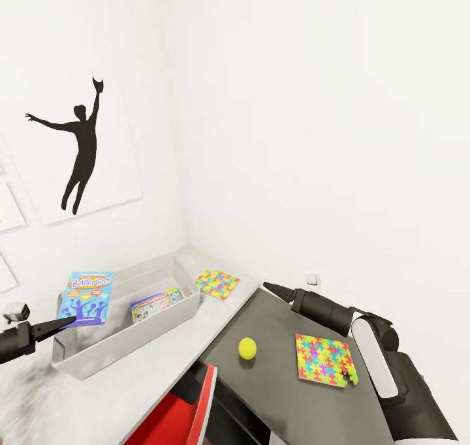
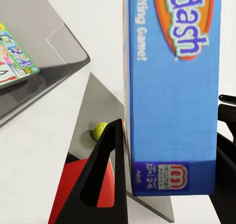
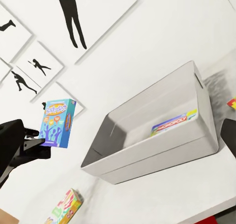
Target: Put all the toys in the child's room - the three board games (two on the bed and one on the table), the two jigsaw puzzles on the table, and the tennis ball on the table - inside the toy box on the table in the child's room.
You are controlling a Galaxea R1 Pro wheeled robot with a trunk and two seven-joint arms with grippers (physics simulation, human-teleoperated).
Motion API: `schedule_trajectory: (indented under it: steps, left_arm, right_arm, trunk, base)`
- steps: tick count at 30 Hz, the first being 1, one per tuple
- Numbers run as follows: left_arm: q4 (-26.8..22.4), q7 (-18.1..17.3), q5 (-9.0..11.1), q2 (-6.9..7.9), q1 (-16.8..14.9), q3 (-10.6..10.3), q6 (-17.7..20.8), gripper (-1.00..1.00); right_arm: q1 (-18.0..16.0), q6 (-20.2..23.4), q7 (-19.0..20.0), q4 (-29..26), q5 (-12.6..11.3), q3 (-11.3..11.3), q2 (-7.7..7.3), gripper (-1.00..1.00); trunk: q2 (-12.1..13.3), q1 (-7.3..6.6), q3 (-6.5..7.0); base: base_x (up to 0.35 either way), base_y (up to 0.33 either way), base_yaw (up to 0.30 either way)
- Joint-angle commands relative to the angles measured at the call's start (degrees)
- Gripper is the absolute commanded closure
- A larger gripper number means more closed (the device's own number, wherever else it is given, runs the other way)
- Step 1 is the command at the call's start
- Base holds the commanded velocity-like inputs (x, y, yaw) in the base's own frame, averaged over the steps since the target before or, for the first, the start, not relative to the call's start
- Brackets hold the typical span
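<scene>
Blue board game held upright over the toy box, about to be dropped in.

The left gripper [image 1: 65, 322] clamps the lower edge of the blue board game [image 1: 87, 297], which hangs above the toy box [image 1: 98, 357] at its near end; one game [image 1: 155, 305] already lies inside. Next, I judge, it wants lowering and letting go. The right gripper [image 1: 269, 287] looks wide open, empty, above the table's dark section, where the tennis ball [image 1: 247, 348] and a jigsaw puzzle [image 1: 324, 359] wait; another puzzle [image 1: 218, 283] lies beyond the box.
</scene>
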Motion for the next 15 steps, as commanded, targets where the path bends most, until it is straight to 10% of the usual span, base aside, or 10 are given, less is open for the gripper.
schedule_trajectory:
  steps: [1,15]
  left_arm:
    - [0.00,-0.31,-0.08,0.01,-0.04,0.00,0.61,1.00]
    - [0.20,-0.31,-0.47,-0.02,-0.75,-0.06,1.06,1.00]
  right_arm:
    - [-0.05,0.33,0.08,-0.01,-0.15,-0.05,0.00,-1.00]
    - [-0.05,-0.24,0.00,-0.01,-0.06,0.18,0.13,-1.00]
  trunk:
    - [-0.07,0.01,-0.09]
    - [-0.07,0.01,-0.09]
  base:
    - [0.000,0.000,0.000]
    - [0.000,0.000,0.000]
